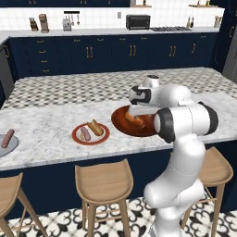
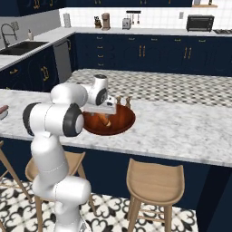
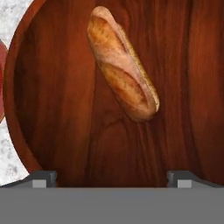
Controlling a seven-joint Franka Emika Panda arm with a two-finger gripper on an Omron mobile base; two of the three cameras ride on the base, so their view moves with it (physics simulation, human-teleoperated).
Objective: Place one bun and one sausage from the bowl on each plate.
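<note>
The wide reddish-brown bowl [image 1: 121, 124] [image 2: 124, 121] [image 3: 57, 109] sits on the marble island counter with one bun [image 3: 122, 81] [image 1: 134, 120] lying in it. My gripper [image 3: 112, 178] [image 1: 137, 112] hangs just above the bowl, jaws open wide with nothing between them, and the bun lies ahead of the fingertips [image 3: 43, 178]. Left of the bowl, the red-rimmed plate [image 1: 77, 137] carries a bun [image 1: 96, 127] and a sausage [image 1: 85, 134]. The grey plate [image 1: 6, 149] at the far left edge holds a sausage [image 1: 8, 138].
Wooden stools [image 1: 102, 183] [image 2: 154, 179] stand along the near side of the island. Two small shakers [image 2: 123, 100] stand just beyond the bowl. My own elbow [image 1: 185, 121] hangs over the counter edge right of the bowl. Bare marble [image 2: 181, 122] stretches to the right.
</note>
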